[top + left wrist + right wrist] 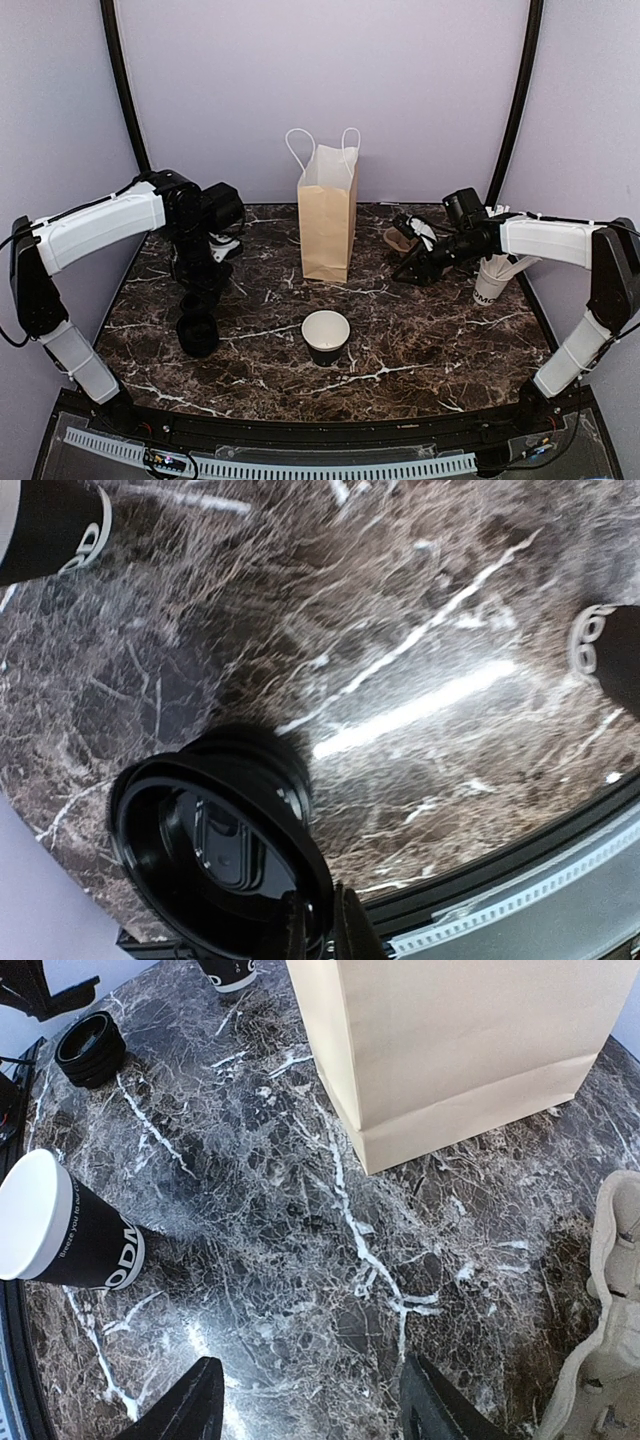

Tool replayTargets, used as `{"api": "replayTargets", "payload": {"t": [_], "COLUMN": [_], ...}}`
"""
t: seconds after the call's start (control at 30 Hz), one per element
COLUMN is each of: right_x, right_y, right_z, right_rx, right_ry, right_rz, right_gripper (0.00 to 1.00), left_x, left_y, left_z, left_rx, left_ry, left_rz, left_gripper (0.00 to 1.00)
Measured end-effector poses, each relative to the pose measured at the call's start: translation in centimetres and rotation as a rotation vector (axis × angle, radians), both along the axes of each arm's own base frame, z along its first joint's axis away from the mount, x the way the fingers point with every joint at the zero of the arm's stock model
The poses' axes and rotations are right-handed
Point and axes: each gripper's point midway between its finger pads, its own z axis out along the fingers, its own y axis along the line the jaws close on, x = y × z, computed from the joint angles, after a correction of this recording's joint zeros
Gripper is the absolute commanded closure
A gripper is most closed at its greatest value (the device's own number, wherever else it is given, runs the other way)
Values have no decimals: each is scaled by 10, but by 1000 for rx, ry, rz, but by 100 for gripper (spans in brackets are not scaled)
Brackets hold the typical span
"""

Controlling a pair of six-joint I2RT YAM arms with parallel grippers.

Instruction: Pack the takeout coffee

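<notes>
The takeout coffee cup (pixel 326 336), black with a white inside, stands lidless on the marble table in front of the brown paper bag (pixel 327 215). It also shows in the right wrist view, cup (pixel 80 1230), and at the right edge of the left wrist view, cup (pixel 615 650). My left gripper (pixel 200 290) hangs over a stack of black lids (pixel 197 338). In its wrist view the left gripper (pixel 322 930) is shut on the rim of one round black lid (pixel 215 850), tilted above the stack (pixel 265 755). My right gripper (pixel 315 1405) is open over bare marble near the bag (pixel 470 1050).
A white cup of stirrers (pixel 492 280) stands at the right, under the right arm. A pale cardboard carrier (pixel 610 1340) lies beside the right gripper. More black cups (pixel 225 970) stand left of the bag, near the left arm. The table's front edge (pixel 520 890) runs close to the lids.
</notes>
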Motion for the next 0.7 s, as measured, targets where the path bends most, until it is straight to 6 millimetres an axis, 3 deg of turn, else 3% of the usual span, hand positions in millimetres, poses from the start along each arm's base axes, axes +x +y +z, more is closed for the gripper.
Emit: {"api": "replayTargets", "payload": {"t": [0.17,0.3,0.43,0.53,0.7], "right_x": [-4,-11,-8,-8,-23], "right_y": [1,9,28,48,77], "right_z": [2,22,71,121,193], "right_rx": [12,51,132,212,367], "right_ry": [13,31,2,-35,-21], "right_rz": [11,35,66,98,157], "right_gripper": [37,34,31,27,21], "left_x": [10,23,39,47,51], "left_y": [-24,-49,-85,-118,-153], "left_z": [24,50,89,127,190], "left_rx": [-136,-270,-469,-679,-1011], "left_ry": [-51,-114,-200,-267,-405], "left_rz": [-4,-17,-52,-104,-173], "left_gripper": [91,92,93,93,92]}}
